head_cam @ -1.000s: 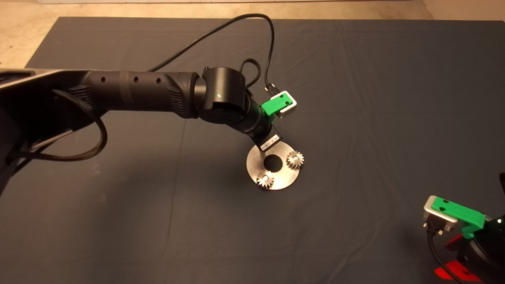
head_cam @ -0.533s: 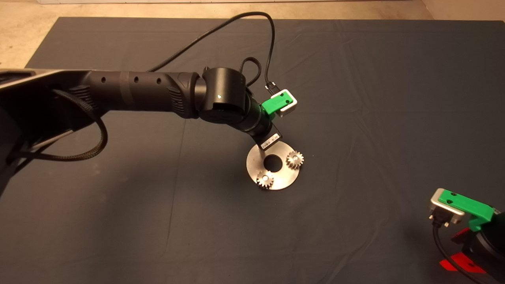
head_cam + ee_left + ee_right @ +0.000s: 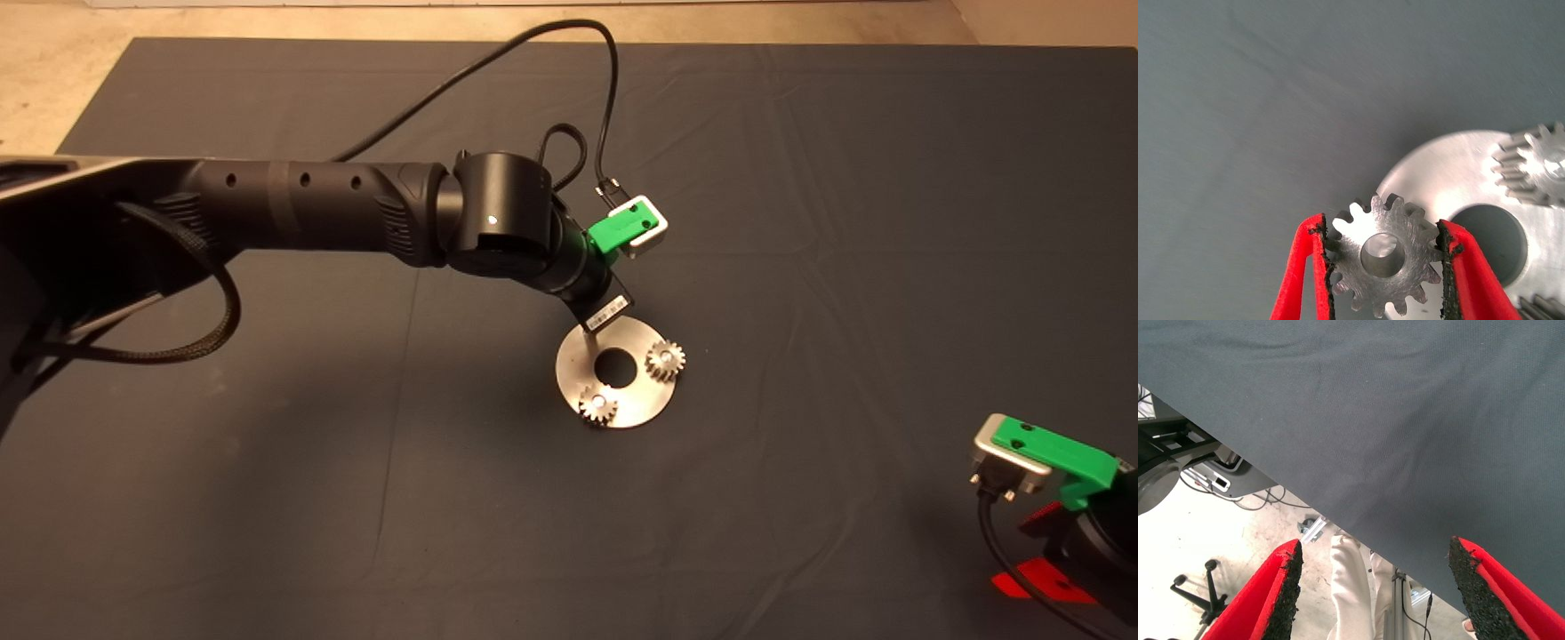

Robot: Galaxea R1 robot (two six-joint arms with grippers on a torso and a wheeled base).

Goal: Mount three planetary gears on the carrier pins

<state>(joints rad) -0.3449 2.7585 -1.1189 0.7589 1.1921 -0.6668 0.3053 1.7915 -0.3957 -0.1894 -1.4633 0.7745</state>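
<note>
While the head view hides the left gripper [image 3: 1383, 257] behind its own black wrist, the left wrist view shows it plainly: its 2 red fingers [image 3: 1298, 280] are clamped on a third gear [image 3: 1382, 255], the frayed black pads pressed against the teeth on opposite sides. This gear is silver-grey metal with a brushed flat face, squared teeth and a round centre hole. It hangs over the rim of the disc [image 3: 1451, 180], partly above the metal and partly above the mat [image 3: 1271, 100]; whether a pin sits beneath it I cannot tell.

The head view gives the wider layout that the wrist view crops. The disc [image 3: 640, 404] is flat, shiny and round, with a large centre hole [image 3: 613, 367], and it lies near the middle of the dark, faintly creased mat [image 3: 800, 222]. 2 gears already sit on it: one [image 3: 665, 359] at the edge nearer the right arm, another [image 3: 598, 406] at the edge nearest the camera. Each has a bright pin end showing in its bore. In the left wrist view one of these 2 appears about half at the picture's right edge [image 3: 1538, 167], the other only as a few teeth in the lower right corner.

The left arm [image 3: 311, 209] reaches in over the mat, a black cable [image 3: 533, 44] looping above it.

The right gripper [image 3: 1036, 551] waits at the mat's lower right corner. Its wrist view shows the fingers [image 3: 1281, 593] spread wide with nothing between them, their pads rough and crumbly, over woven mat fabric [image 3: 1405, 420], with pale floor, cables and a person's leg in light trousers [image 3: 1351, 587] beyond the edge.
</note>
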